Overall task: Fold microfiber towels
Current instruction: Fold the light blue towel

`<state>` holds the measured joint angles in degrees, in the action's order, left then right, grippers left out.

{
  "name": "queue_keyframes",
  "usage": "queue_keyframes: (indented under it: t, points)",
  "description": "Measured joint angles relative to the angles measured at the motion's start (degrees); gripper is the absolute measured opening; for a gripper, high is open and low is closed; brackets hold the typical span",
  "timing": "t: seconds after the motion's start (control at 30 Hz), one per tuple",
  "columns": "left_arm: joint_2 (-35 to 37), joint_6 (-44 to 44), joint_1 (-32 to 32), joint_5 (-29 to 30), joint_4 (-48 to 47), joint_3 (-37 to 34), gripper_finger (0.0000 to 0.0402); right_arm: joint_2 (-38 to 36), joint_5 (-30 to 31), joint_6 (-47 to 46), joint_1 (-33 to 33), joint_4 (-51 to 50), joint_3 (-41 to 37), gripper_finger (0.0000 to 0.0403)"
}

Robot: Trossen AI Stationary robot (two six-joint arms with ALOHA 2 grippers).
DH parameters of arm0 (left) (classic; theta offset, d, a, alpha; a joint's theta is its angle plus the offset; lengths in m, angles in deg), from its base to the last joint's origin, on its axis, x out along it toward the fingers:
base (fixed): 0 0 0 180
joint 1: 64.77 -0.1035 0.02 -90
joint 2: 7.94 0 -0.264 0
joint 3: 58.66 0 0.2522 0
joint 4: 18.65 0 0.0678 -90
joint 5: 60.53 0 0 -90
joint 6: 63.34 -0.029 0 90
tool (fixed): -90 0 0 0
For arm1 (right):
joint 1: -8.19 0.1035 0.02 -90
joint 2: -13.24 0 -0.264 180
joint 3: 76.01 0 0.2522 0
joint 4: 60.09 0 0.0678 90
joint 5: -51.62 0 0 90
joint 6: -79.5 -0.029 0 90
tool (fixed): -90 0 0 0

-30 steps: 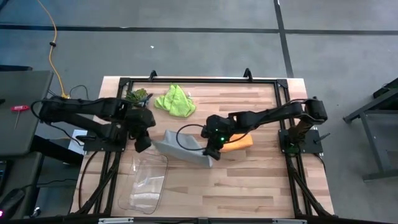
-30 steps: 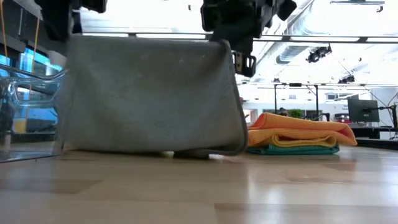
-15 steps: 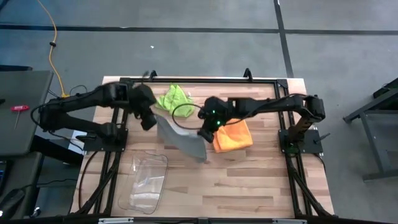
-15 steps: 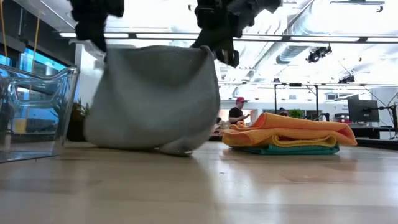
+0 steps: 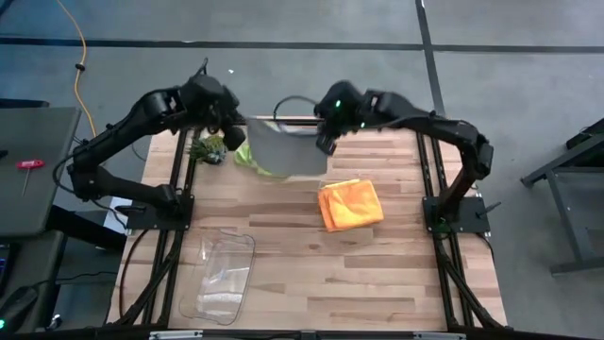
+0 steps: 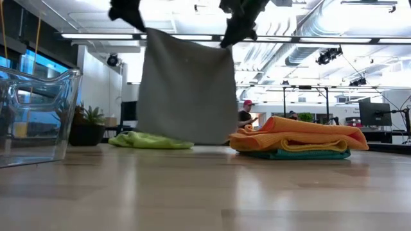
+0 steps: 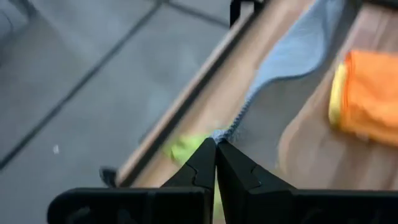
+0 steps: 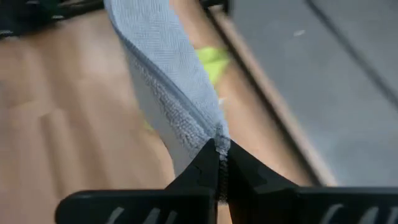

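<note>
The left gripper (image 5: 235, 121) pinches one top corner of the grey towel (image 5: 288, 151) above the worktop's far edge. The lime green towel (image 6: 151, 140) lies under it. The right gripper (image 5: 326, 140) pinches the other corner, so the towel hangs flat between them. The folded orange towel (image 5: 351, 204) lies toward the right edge.

Both grippers, left (image 5: 238, 126) and right (image 5: 324, 142), are lifting the grey towel (image 5: 286, 151) off the table, carrying it back over the green towel (image 5: 247, 157).
</note>
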<state>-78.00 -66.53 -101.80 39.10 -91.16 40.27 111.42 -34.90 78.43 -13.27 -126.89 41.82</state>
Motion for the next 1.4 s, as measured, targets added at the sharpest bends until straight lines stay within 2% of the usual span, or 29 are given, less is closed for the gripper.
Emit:
queue_keyframes:
  t: [0.17,0.27,0.37,0.53,0.63,0.77,0.97,1.23,1.4]
  points:
    - [-2.86,-1.97,-1.09,-1.02,9.88,0.11,0.0000,-0.04,2.48,4.04,-4.33,-7.75,5.92,0.0000]
    - [-3.92,-1.55,-1.03,-2.30,12.88,0.11,0.0000,-1.26,2.47,5.03,-6.21,-10.18,5.08,0.0000]
    - [-3.88,-1.50,-0.40,-1.82,13.14,-1.46,0.0000,-4.27,2.23,5.43,-7.05,-8.51,-0.47,0.0000]
    - [-0.81,0.46,0.02,-2.65,16.48,-9.81,0.0000,-11.43,0.79,4.44,-7.10,0.94,-15.71,0.0000]
    - [0.52,2.94,1.00,-4.93,17.02,-14.31,0.0000,-14.51,-4.30,2.58,-6.90,5.24,-23.24,0.0000]
    - [0.68,5.44,4.54,-5.51,16.61,-18.75,0.0000,-15.72,-8.24,1.60,-4.63,9.25,-30.14,0.0000]
    - [0.74,10.21,13.14,-6.45,14.08,-23.56,0.0000,-15.66,-11.87,-0.45,1.68,9.54,-35.69,0.0000]
    - [0.75,18.99,24.30,-7.90,9.48,-24.81,0.0000,-15.68,-19.25,-3.96,8.91,7.07,-36.60,0.0000]
    - [1.55,20.54,28.48,-4.69,5.59,-24.72,0.0000,-15.70,-18.55,-2.97,11.57,1.84,-36.51,0.0000]
